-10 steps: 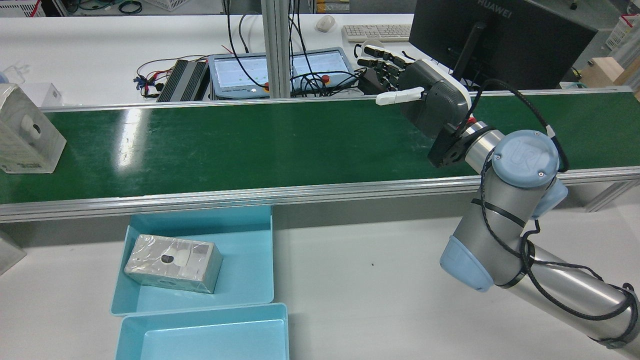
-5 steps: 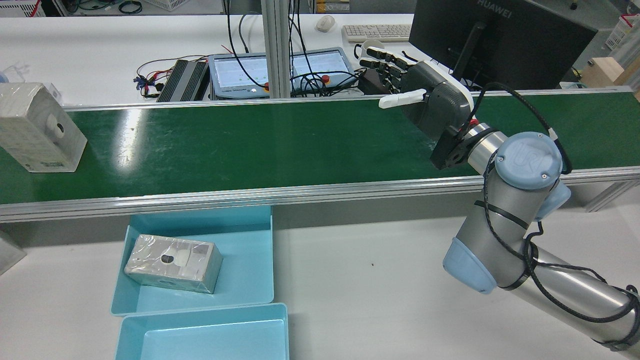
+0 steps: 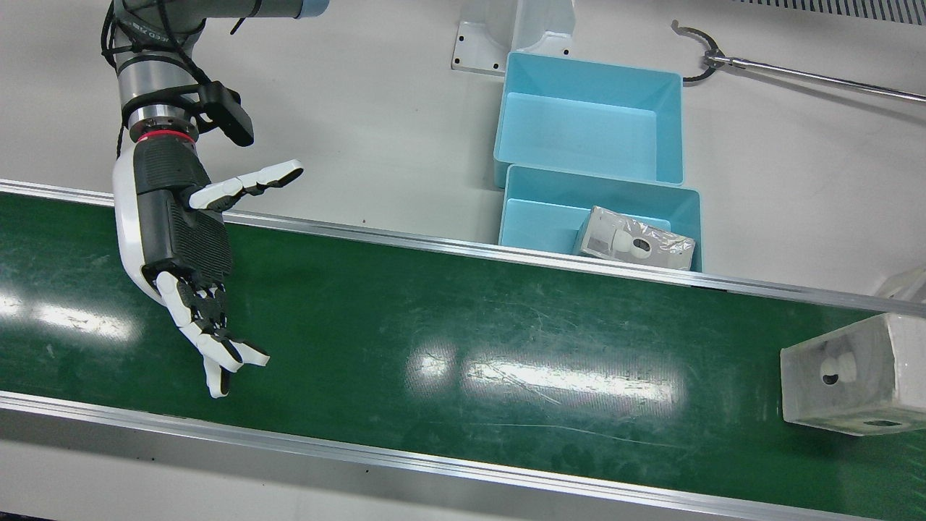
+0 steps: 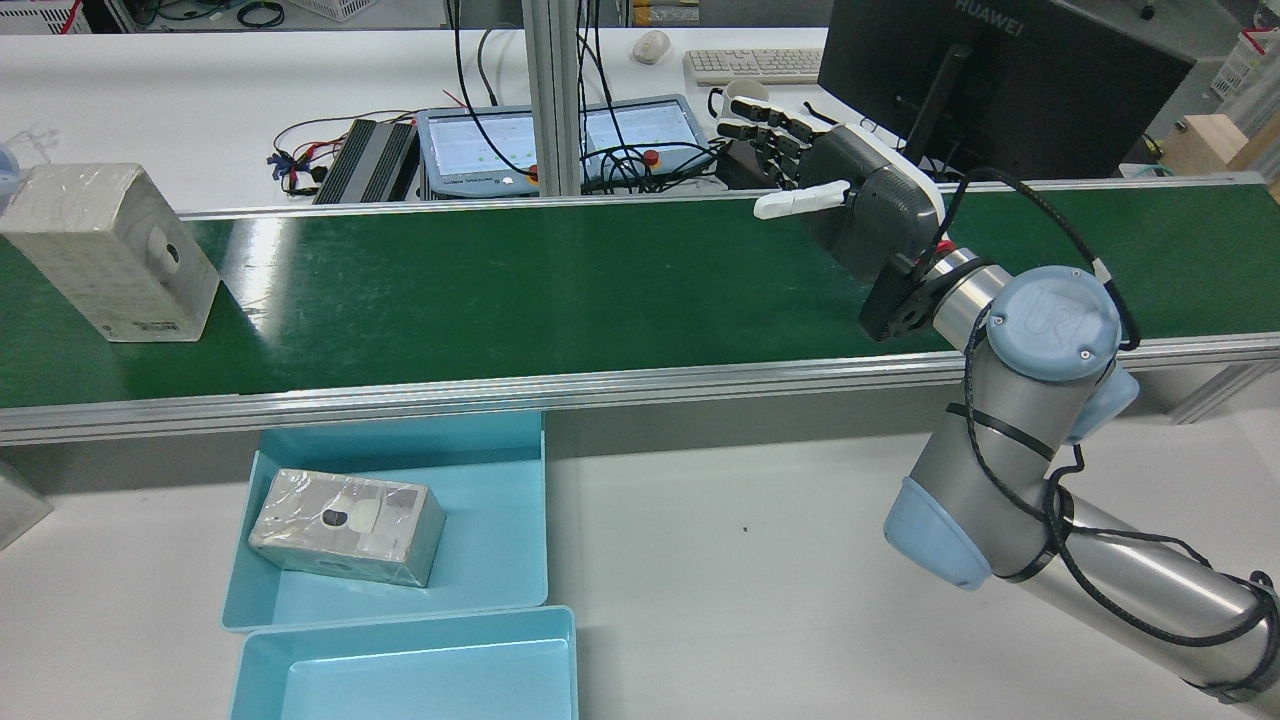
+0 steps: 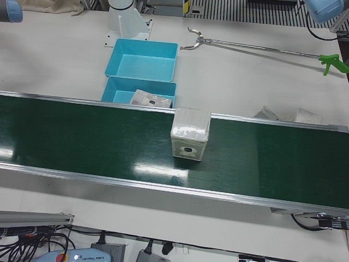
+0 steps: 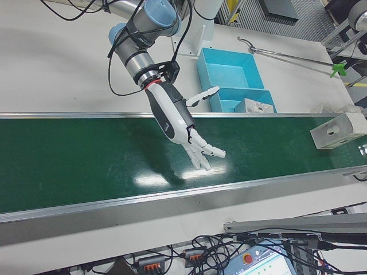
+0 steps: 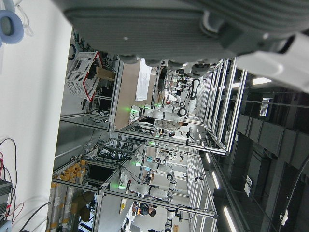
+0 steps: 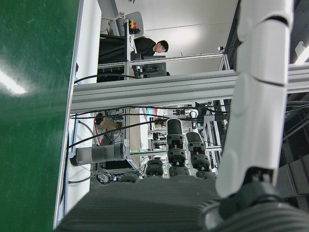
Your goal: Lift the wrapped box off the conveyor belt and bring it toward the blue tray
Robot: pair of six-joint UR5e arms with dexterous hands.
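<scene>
A wrapped whitish box [image 4: 115, 250] stands on the green conveyor belt [image 4: 520, 290], at the far left of the rear view and at the right edge of the front view [image 3: 854, 373]. My right hand [image 4: 860, 205] hovers open over the belt's other end, palm turned along the belt toward the box, fingers spread, far from it [image 3: 184, 246]. Nothing is in it. My left hand [image 7: 159, 24] shows only in its own view, open and holding nothing. Two blue trays lie just below the belt; the nearer tray [image 4: 500, 520] holds another wrapped box [image 4: 347, 525].
The second blue tray [image 4: 400, 670] sits beside the first. A long reach-grabber tool [image 3: 796, 72] lies on the white table. A monitor [image 4: 1000, 80], a tablet [image 4: 560, 140] and cables are beyond the belt. A person [image 8: 149, 48] stands in the background.
The wrapped box has ridden the belt to the right in the rear view, toward my right hand. The right hand has barely shifted and stays open.
</scene>
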